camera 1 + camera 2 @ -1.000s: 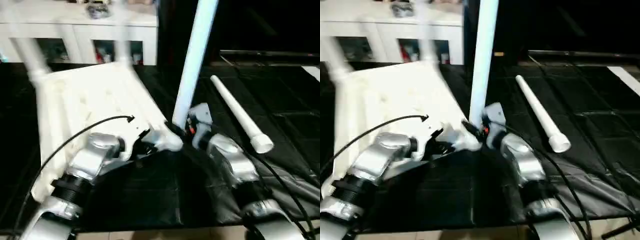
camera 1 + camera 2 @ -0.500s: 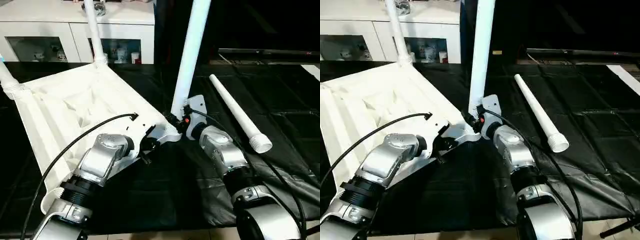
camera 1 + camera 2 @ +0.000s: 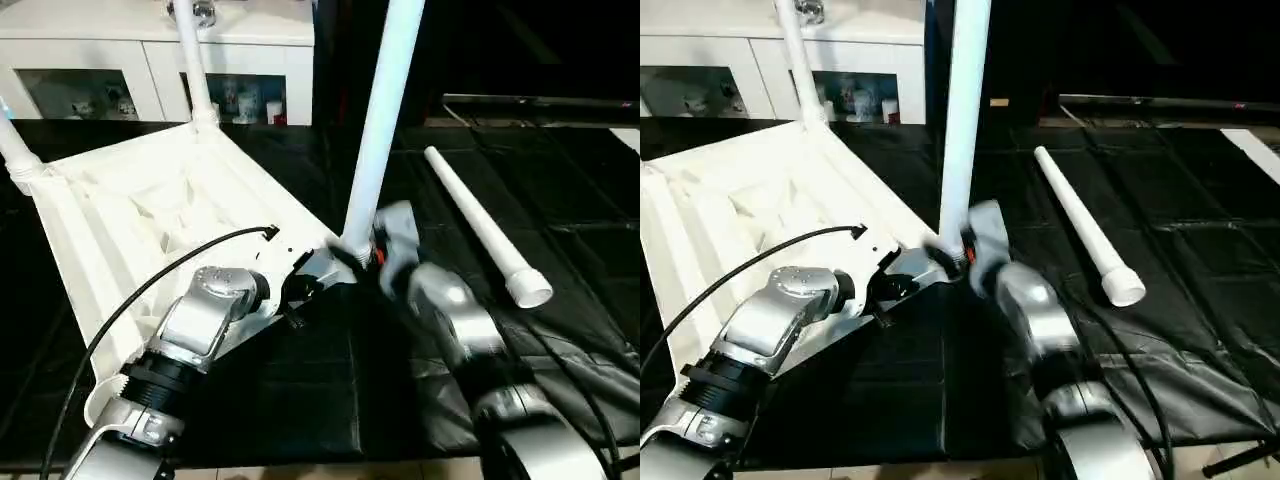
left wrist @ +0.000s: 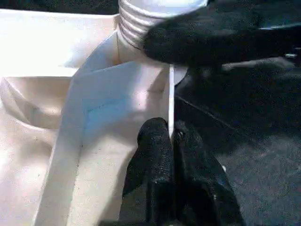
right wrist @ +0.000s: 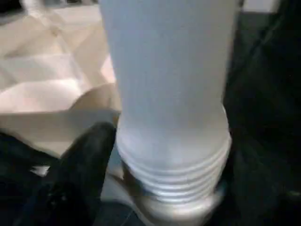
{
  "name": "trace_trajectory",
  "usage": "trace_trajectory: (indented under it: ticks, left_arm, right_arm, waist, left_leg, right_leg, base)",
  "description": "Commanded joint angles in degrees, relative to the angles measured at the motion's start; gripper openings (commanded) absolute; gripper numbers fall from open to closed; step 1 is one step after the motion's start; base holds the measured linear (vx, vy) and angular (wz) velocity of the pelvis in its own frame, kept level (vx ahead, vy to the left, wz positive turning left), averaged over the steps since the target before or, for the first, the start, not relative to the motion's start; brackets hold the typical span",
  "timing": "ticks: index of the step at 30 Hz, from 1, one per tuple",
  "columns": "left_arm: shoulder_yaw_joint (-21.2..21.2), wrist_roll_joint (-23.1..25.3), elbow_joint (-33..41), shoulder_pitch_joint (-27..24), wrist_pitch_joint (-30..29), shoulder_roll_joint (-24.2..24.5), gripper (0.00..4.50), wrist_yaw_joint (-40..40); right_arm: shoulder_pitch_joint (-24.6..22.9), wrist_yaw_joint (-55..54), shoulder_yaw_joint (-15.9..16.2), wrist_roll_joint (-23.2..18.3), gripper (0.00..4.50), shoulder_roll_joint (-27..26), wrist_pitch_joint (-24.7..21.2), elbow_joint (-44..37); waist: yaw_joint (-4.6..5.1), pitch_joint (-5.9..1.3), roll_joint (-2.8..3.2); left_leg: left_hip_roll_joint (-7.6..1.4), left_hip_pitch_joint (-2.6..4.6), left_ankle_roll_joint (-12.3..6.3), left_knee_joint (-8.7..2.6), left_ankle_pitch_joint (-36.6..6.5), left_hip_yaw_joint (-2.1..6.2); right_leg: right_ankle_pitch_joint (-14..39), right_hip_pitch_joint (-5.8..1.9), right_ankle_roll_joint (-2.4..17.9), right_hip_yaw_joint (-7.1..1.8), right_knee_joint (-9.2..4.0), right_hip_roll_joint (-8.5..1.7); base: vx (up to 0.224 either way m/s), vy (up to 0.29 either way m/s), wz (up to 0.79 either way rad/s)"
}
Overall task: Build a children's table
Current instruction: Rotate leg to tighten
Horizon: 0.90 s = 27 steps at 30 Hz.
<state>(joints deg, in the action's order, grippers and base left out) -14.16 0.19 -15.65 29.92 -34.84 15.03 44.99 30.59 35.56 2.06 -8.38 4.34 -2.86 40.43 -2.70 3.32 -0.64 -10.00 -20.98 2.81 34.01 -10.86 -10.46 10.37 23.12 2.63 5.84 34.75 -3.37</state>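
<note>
White tabletop (image 3: pixel 150 210) with ribbed underside; white legs, the upright one (image 3: pixel 380 120) bluish-tinted beside the right tool (image 3: pixel 362 252). Black cloth (image 3: pixel 560 200), silver forearms, black tool fingers (image 4: pixel 155 179), white cabinet (image 3: pixel 130 45).

Your left gripper (image 4: pixel 173 141) pinches the thin white rim of the tabletop (image 4: pixel 108 89). Just beyond, a ribbed leg (image 4: pixel 141 23) end sits in the corner socket, with a black finger (image 4: pixel 211 37) across it.

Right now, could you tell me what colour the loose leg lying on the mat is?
White; the loose leg shows best in the left eye view.
</note>
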Motion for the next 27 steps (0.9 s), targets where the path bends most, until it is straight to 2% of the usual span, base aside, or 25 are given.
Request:
trace_trajectory:
  ticks: [1,2,5,8,11,15,17,19,21,23,25,27]
  left_arm:
    - [0.21,-1.39,0.49,3.01,3.66,0.46,0.0,2.42]
    - [0.09,-1.35,0.29,3.04,3.98,0.68,0.0,2.78]
    - [-0.74,-1.41,-1.39,3.21,7.18,2.67,0.0,6.57]
    - [-1.52,-1.42,-2.82,3.4,9.89,4.38,0.0,9.93]
    - [-2.85,-1.36,-4.59,3.69,13.34,6.37,0.0,14.09]
    - [-4.52,-1.53,-7.31,4.3,19.27,8.5,0.0,20.75]
    - [-5.47,-1.6,-8.71,5.02,21.15,9.21,0.0,23.99]
    - [-5.88,-1.42,-9.35,5.34,22.03,9.42,0.0,24.88]
    - [-6.97,-0.77,-10.52,5.93,23.94,9.8,0.0,26.43]
    - [-7.47,-0.53,-11.02,6.2,24.77,9.89,0.0,27.2]
    - [-8.72,0.04,-12.13,6.65,27.41,10.05,0.0,29.58]
    - [-9.32,0.46,-12.56,6.83,28.67,9.97,0.0,30.82]
  right_arm:
    - [-2.41,3.55,0.74,-1.4,3.97,1.08,-2.09,-3.13]
    - [-2.76,3.62,0.73,-1.32,4.14,1.44,-1.88,-3.6]
    - [-5.74,6.59,-0.38,-3.25,4.45,4.16,-3.66,-8.39]
    - [-7.63,9.9,-1.03,-4.82,4.45,6.32,-4.03,-11.92]
    - [-8.83,13.76,-1.51,-6.78,4.45,8.7,-4.66,-15.23]
    - [-9.31,19.04,-0.81,-8.34,4.45,12.83,-7.35,-19.44]
    - [-9.07,23.7,1.17,-8.07,4.45,15.77,-8.47,-21.33]
    - [-9.03,25.44,2.07,-7.87,4.45,16.71,-8.75,-21.92]
    - [-8.94,28.41,4.43,-6.75,4.45,18.34,-8.72,-22.78]
    - [-8.87,29.6,5.54,-6.11,4.45,18.93,-8.75,-23.06]
    - [-8.4,30.95,8.52,-3.33,4.45,19.67,-7.14,-22.82]
    - [-7.65,31.11,9.34,-2.88,4.45,19.42,-7.6,-22.13]
  waist:
    - [-0.49,-3.88,0.42]
    - [-0.63,-3.83,0.51]
    - [-1.08,-3.59,0.71]
    - [-1.51,-3.7,0.8]
    - [-2.15,-3.73,0.96]
    - [-2.86,-3.7,0.94]
    - [-3.11,-3.76,1.06]
    - [-3.52,-3.83,1.05]
    - [-3.95,-3.92,1.02]
    - [-3.99,-3.91,0.99]
    - [-4.18,-3.86,0.88]
    - [-4.2,-3.79,0.77]
  left_leg:
    - [-3.58,0.15,-4.13,-3.85,-8.48,1.68]
    - [-3.71,0.4,-4.38,-3.76,-8.72,1.55]
    - [-3.52,0.42,-4.03,-3.89,-9.91,1.58]
    - [-3.65,0.72,-3.78,-3.8,-10.27,1.52]
    - [-3.75,0.59,-3.72,-3.88,-9.41,1.6]
    - [-3.78,0.94,-3.84,-3.85,-9.6,1.53]
    - [-3.86,1.0,-3.75,-3.82,-9.22,1.48]
    - [-3.86,0.97,-3.7,-3.71,-9.17,1.37]
    - [-3.97,0.87,-3.5,-3.7,-9.08,1.46]
    - [-4.0,0.8,-3.5,-3.69,-8.98,1.48]
    - [-3.95,0.78,-3.19,-3.68,-9.24,1.42]
    - [-3.96,0.79,-2.75,-3.77,-9.71,1.49]
  right_leg:
    - [10.92,-3.7,10.47,-4.04,-4.58,-5.77]
    - [11.0,-3.41,10.35,-4.08,-4.68,-5.8]
    - [14.13,-3.52,9.67,-3.98,-5.2,-5.81]
    - [14.75,-3.25,9.13,-4.05,-5.26,-5.8]
    - [13.6,-3.34,9.0,-4.06,-4.93,-5.82]
    - [13.59,-3.23,8.79,-4.1,-5.04,-5.78]
    - [12.53,-3.2,9.27,-4.05,-4.87,-5.75]
    - [11.93,-3.28,9.65,-4.06,-4.71,-5.79]
    - [11.64,-3.38,10.01,-3.97,-4.56,-5.95]
    - [11.44,-3.39,9.97,-3.94,-4.48,-5.93]
    - [12.19,-3.43,9.84,-4.01,-4.59,-6.07]
    - [14.57,-3.43,9.14,-4.01,-4.76,-6.18]
  base:
    - [0.0,0.0,0.0]
    - [0.0,0.0,0.0]
    - [0.0,0.0,0.0]
    - [0.0,0.0,0.0]
    - [0.0,0.0,0.0]
    - [0.0,0.0,0.0]
    - [0.0,0.0,0.0]
    - [0.0,0.0,0.0]
    - [0.0,0.0,0.0]
    - [0.0,0.0,0.0]
    - [0.0,0.0,0.0]
    - [0.0,0.0,0.0]
